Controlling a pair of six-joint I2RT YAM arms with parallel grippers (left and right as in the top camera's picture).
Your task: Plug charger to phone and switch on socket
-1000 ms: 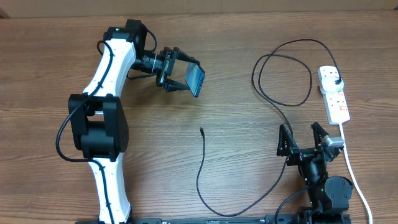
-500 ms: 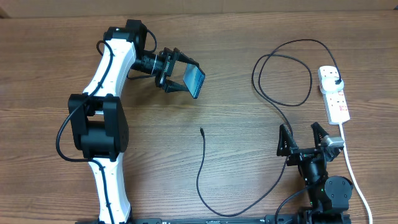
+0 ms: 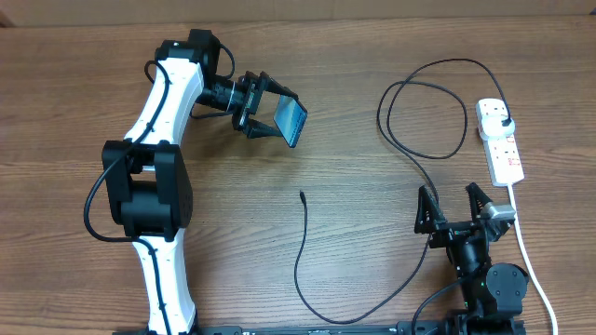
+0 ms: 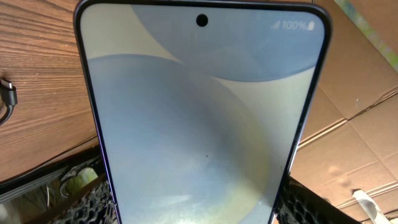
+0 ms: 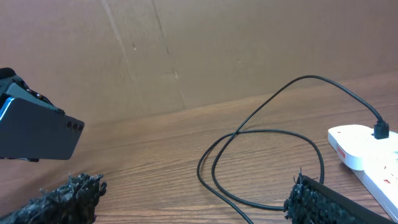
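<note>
Two arms here, doing pretty different things. Upper left of centre in the overhead view, the left gripper [image 3: 282, 115] is clamped on the phone [image 3: 291, 121], one finger on each long edge. The lit screen fills the left wrist view. Down in the lower right, the right gripper [image 3: 453, 205] sits spread wide with nothing in it. The charger [image 3: 296, 265] lies loose on the table [image 3: 74, 93]. Its connector tip [image 3: 303, 195] sits mid-frame, well apart from the phone, and its plug [image 3: 504, 120] is stuck in the socket [image 3: 500, 141] at the right edge.
</note>
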